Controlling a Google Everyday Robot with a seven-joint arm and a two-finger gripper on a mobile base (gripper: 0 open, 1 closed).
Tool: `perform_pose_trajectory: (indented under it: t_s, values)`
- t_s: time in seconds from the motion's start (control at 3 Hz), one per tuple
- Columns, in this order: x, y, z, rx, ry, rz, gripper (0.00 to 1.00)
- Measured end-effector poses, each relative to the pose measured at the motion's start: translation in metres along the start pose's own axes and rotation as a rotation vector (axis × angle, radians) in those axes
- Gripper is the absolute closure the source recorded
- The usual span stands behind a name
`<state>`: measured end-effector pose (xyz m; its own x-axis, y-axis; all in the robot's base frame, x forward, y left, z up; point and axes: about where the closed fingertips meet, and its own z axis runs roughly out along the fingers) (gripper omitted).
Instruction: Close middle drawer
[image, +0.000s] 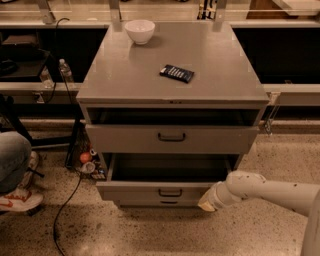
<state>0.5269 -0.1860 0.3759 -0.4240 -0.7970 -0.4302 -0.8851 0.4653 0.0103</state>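
Observation:
The middle drawer (150, 189) is pulled well out of the grey cabinet, its long tray open and empty. Its low front panel carries a small dark bar handle (170, 192). My gripper (207, 203) is at the end of the white arm that comes in from the right. It sits low against the right front corner of this drawer's panel. The taller-fronted top drawer (171, 138) above is out a little. The front of the bottom drawer (168, 202) shows just beneath the middle one.
A white bowl (139, 30) and a dark remote-like object (177, 73) lie on the cabinet top (220, 80). A person's leg and shoe (17, 200) are at the left. A black cable (67, 200) runs over the floor, with small items (87, 161) beside the cabinet.

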Motion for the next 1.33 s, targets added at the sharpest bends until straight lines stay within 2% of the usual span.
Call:
perform_pose_trajectory:
  t_s: [0.33, 0.67, 1.0, 1.33]
  values:
    - [-0.011, -0.029, 0.003, 0.086, -0.009, -0.059, 1.00]
    - [-0.013, -0.032, 0.003, 0.092, -0.017, -0.064, 1.00]
    - [-0.048, -0.068, -0.010, 0.170, -0.135, -0.130, 1.00]
    - [-0.048, -0.068, -0.010, 0.170, -0.136, -0.130, 1.00]
